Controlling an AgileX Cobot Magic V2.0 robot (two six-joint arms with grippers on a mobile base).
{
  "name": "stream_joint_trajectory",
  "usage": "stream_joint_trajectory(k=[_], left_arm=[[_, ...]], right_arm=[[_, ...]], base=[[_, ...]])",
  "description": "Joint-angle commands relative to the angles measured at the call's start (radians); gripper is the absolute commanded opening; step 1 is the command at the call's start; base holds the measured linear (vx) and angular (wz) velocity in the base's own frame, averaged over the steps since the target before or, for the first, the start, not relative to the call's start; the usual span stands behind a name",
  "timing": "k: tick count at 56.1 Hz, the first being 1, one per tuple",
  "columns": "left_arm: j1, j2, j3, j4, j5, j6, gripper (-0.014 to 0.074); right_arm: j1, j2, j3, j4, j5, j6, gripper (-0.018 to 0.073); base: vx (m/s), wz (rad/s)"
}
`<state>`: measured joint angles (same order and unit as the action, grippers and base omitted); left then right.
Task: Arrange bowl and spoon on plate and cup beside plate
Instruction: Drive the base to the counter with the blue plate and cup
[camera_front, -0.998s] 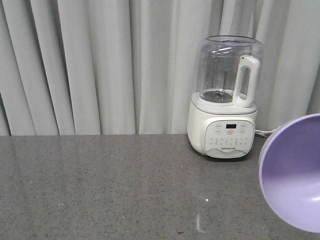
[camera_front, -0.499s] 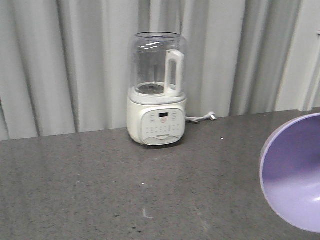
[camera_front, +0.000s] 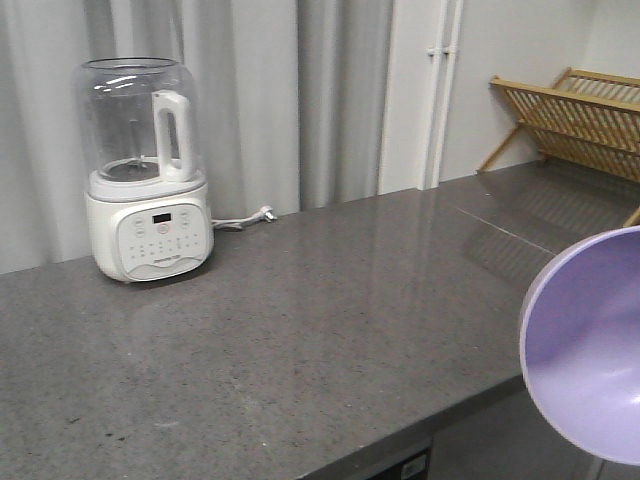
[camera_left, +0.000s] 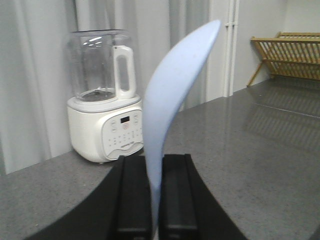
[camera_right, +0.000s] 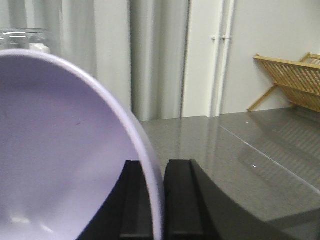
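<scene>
Grey stone counter (camera_front: 300, 340), blender (camera_front: 145, 180) at left, wooden rack (camera_front: 575, 115) far right; both my claws loaded, cup out of sight.
My left gripper (camera_left: 155, 200) is clenched on the plate's rim, the plate standing on edge. My right gripper (camera_right: 157, 200) pinches the bowl (camera_right: 65, 150) by its rim, tipped on edge in the air. The plate shows in the left wrist view, held by the left arm.
</scene>
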<state>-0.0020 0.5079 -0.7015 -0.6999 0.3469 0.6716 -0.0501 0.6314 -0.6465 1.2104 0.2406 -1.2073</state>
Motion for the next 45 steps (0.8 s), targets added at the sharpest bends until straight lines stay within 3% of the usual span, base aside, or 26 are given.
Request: stream_joint_trajectory(k=[1, 45], left_arm=[[-0.005, 0.002, -0.026, -0.025, -0.06, 0.0, 0.0003], [-0.005, 0.002, -0.026, -0.025, -0.058, 0.0, 0.0003]], right_arm=[[-0.003, -0.004, -0.031, 0.022, -0.039, -0.007, -0.0009], [-0.003, -0.004, -0.031, 0.022, -0.039, -0.007, -0.0009]], base=[[-0.11, -0.44], [-0.04, -0.47]])
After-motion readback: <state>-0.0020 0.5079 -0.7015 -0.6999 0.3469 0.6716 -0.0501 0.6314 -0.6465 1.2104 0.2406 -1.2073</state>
